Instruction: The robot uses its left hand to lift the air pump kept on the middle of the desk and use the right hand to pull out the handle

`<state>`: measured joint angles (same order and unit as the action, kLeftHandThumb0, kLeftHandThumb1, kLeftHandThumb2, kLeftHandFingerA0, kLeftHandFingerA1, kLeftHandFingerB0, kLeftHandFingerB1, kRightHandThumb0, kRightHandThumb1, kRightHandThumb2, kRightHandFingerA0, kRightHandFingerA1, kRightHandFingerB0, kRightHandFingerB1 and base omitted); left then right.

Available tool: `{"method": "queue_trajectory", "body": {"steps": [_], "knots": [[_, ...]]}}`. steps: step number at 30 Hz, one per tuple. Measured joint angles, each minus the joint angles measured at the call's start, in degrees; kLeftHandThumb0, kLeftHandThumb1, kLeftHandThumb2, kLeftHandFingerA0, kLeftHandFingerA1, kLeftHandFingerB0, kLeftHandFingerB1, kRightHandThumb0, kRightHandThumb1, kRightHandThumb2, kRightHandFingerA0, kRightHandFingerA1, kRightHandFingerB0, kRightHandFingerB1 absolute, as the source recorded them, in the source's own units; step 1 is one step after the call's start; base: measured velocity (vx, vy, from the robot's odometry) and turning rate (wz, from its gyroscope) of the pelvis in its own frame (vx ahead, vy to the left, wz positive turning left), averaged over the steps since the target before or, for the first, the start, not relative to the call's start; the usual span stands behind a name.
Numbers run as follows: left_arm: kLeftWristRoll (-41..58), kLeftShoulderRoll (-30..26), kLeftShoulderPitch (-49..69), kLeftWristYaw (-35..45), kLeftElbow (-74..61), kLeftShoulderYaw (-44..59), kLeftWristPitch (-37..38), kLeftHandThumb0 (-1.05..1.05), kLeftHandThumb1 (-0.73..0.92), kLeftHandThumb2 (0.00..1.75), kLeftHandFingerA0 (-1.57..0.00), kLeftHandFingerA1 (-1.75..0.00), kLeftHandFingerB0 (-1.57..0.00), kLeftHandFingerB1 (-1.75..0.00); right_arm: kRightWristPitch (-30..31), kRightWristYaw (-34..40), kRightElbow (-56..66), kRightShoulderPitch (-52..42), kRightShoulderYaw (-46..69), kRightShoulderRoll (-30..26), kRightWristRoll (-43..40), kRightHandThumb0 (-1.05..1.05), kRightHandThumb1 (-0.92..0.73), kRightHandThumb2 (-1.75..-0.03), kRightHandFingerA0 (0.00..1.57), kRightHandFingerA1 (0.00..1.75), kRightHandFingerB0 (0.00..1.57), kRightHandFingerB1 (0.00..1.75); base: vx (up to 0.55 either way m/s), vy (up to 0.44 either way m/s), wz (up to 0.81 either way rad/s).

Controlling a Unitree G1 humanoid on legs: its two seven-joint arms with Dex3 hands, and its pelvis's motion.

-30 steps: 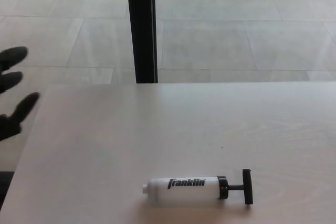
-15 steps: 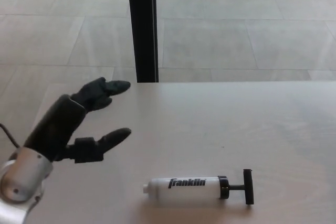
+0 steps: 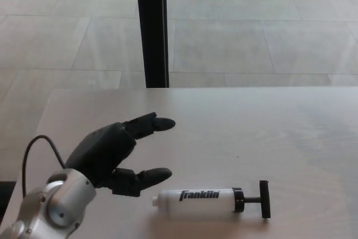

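white plastic pump lies near the desk's front edge, light, stiff, likely slick; best gripped mid-barrel. left hand hovers just beside it, fingers spread, empty. handle untouched.

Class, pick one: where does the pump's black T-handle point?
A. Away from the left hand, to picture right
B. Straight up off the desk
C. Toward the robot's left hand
A: the pump lies flat, its handle at the end away from the open left hand.
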<state>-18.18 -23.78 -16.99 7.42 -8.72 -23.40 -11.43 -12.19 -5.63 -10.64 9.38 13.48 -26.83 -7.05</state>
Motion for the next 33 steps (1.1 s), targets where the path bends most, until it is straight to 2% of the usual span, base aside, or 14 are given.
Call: {"method": "queue_trajectory", "body": {"steps": [1, 4, 5, 16, 18, 22, 23, 24, 25, 26, 33], "knots": [[-0.8, 0.2, -0.5, 0.0, 0.1, -0.9, -0.3, -0.80, 0.58, 0.95, -0.14, -0.56, -0.23, -0.49, 0.1, 0.0, 0.1, 0.0, 0.0, 0.0, 0.0, -0.75, -0.74, -1.12, 0.33, 0.57, 0.34, 0.51, 0.00, 0.000, 0.00], [-3.2, 1.1, -2.0, 0.0, 0.5, -3.6, -1.1, -0.82, 0.56, 0.94, -0.10, -0.55, -0.21, -0.49, 0.3, 0.0, 0.1, 0.0, -0.1, 0.1, 0.0, -0.72, -0.73, -1.13, 0.31, 0.57, 0.32, 0.51, 0.00, 0.000, 0.00], [-3.9, 1.5, -2.6, 0.0, 0.8, -4.6, -1.5, -0.82, 0.56, 0.94, -0.11, -0.55, -0.22, -0.49, 0.3, 0.0, 0.2, 0.0, -0.1, 0.2, 0.0, -0.74, -0.89, -0.67, 0.40, 0.48, 0.41, 0.37, 0.00, 0.000, 0.00], [-12.6, 7.7, -8.1, 0.1, 4.7, -13.9, -6.4, -0.80, 0.57, 0.93, -0.11, -0.56, -0.23, -0.51, 1.0, 0.0, 1.2, 0.1, -0.9, 2.0, 0.2, -0.74, -0.88, -0.67, 0.42, 0.51, 0.44, 0.39, 0.00, 0.000, 0.00], [-14.3, 8.5, -8.1, 0.1, 5.5, -15.4, -7.5, -0.81, 0.58, 0.99, -0.03, -0.51, -0.18, -0.50, 1.2, 0.1, 1.4, 0.2, -0.9, 2.2, 0.3, -0.75, -0.88, -0.67, 0.40, 0.52, 0.42, 0.38, 0.00, 0.000, 0.00], [-17.2, 8.9, -8.1, 0.3, 6.9, -17.9, -9.5, -0.84, 0.59, 0.99, -0.04, -0.49, -0.18, -0.50, 1.4, 0.1, 1.5, 0.4, -0.8, 2.6, 0.3, -0.75, -0.88, -0.66, 0.40, 0.53, 0.42, 0.38, 0.00, 0.000, 0.00], [-17.9, 8.9, -8.1, 0.4, 7.1, -18.4, -10.1, -0.81, 0.76, 0.63, -0.01, -0.43, -0.24, -0.36, 1.5, 0.1, 1.6, 0.5, -0.8, 2.8, 0.3, -0.75, -0.89, -0.67, 0.41, 0.51, 0.42, 0.37, 0.00, 0.000, 0.00], [-18.9, 8.9, -8.1, 0.7, 7.4, -19.0, -10.8, -0.87, 0.60, 0.97, -0.03, -0.41, -0.19, -0.49, 1.6, 0.1, 1.7, 0.5, -0.8, 2.9, 0.3, -0.75, -0.89, -0.67, 0.41, 0.52, 0.42, 0.37, 0.00, 0.000, 0.00], [-19.5, 8.8, -8.1, 0.9, 7.5, -19.4, -11.2, -0.80, 0.74, 0.62, -0.01, -0.41, -0.27, -0.36, 1.7, 0.2, 1.8, 0.6, -0.8, 3.0, 0.4, -0.74, -0.89, -0.67, 0.41, 0.53, 0.43, 0.38, 0.00, 0.000, 0.00], [-20.4, 8.7, -8.1, 1.3, 7.7, -20.1, -12.0, -0.85, 0.59, 0.96, -0.02, -0.38, -0.21, -0.49, 1.8, 0.2, 1.9, 0.7, -0.8, 3.1, 0.4, -0.73, -0.89, -0.67, 0.41, 0.53, 0.43, 0.38, 0.00, 0.000, 0.00], [-25.9, 7.4, -7.9, 3.4, 8.4, -22.7, -16.1, -0.81, 0.57, 0.95, -0.01, -0.37, -0.25, -0.50, 2.7, 0.4, 2.7, 1.9, -0.4, 4.0, 0.6, -0.71, -0.86, -0.66, 0.42, 0.58, 0.45, 0.38, 0.00, 0.000, 0.00]]}}
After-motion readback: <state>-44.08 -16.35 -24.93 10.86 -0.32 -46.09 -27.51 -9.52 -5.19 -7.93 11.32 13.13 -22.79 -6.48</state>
